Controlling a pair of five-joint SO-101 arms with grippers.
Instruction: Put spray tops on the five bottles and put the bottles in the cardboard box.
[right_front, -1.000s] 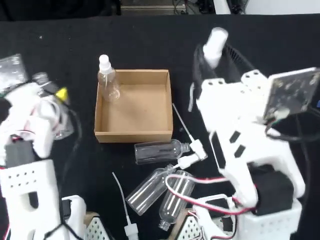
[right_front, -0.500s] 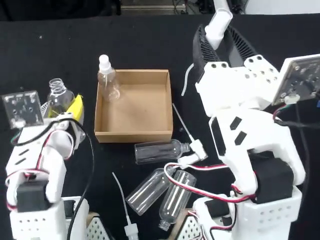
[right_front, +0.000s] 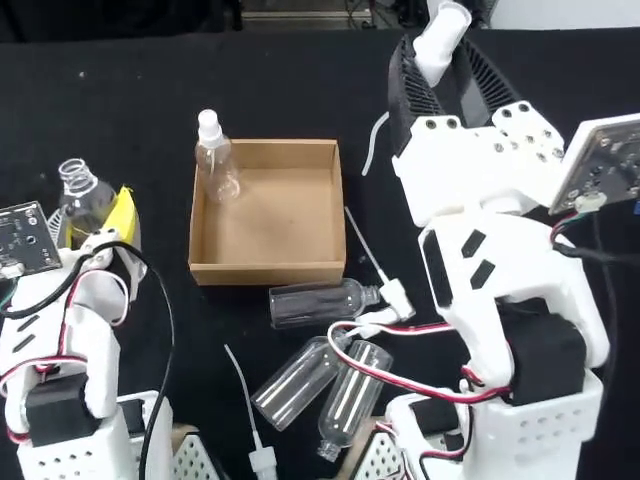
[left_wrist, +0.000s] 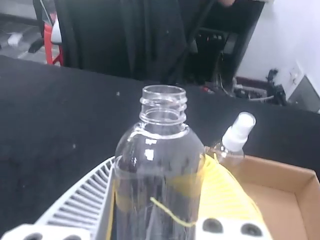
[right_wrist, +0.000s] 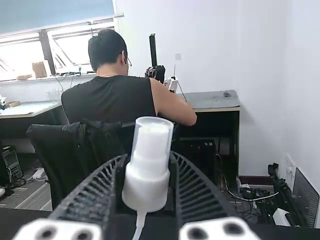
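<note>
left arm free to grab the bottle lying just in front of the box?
No: the left tool is shut on an uncapped bottle. The lying bottle itself looks unobstructed.

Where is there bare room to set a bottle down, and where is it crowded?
Bare: table behind the cardboard box; box floor beside the capped bottle in its far-left corner. Crowded: before the box, three lying bottles and loose spray tops.

Bottle swung left, spray top farther back
</note>
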